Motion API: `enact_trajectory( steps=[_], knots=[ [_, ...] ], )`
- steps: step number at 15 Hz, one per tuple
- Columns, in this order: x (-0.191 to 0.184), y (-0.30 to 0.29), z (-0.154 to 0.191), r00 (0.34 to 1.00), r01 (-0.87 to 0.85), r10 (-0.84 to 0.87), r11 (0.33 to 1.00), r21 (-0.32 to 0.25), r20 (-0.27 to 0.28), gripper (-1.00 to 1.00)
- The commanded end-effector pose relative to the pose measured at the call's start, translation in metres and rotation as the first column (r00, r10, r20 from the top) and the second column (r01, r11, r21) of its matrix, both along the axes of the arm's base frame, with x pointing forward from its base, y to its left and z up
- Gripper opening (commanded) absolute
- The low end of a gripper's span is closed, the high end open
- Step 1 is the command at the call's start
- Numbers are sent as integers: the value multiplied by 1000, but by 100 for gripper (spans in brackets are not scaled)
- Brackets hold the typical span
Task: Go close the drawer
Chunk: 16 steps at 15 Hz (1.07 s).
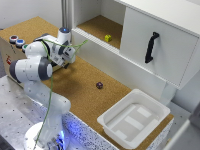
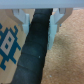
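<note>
In the wrist view the drawer front (image 2: 9,47) is light wood with a blue pattern, and its black bar handle (image 2: 37,47) runs between my two fingers (image 2: 26,21). My gripper (image 2: 40,20) sits astride the handle, with both fingers against its sides. In the exterior view my gripper (image 1: 69,54) is at the front of the low wooden box (image 1: 7,50) on the exterior view's left. My arm hides the drawer there.
Coloured buttons (image 1: 16,40) sit on top of the box. A white cabinet with a vertical black door handle (image 1: 151,47) stands behind, with a yellow block (image 1: 108,38) in its open shelf. A small dark object (image 1: 99,85) lies on the cork table. A white tub (image 1: 134,117) stands at the front right.
</note>
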State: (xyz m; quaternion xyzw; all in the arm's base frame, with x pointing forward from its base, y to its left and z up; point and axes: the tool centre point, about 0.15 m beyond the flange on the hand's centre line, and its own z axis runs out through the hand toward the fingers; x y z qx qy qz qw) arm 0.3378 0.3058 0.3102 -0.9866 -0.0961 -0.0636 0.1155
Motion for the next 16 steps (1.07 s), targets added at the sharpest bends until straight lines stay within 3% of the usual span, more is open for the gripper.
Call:
enact_trajectory(
  steps=[1, 5, 11, 16],
  knots=[
    [15, 45, -4, 998, -60, 60, 998, 21, 1, 100],
    [10, 35, 27, 998, -23, 20, 999, 39, 68, 100],
    [-4, 8, 54, 991, 83, -88, 995, 52, 104, 100],
    [-12, -22, 88, 971, 180, -180, 984, 14, 160, 100]
  ],
)
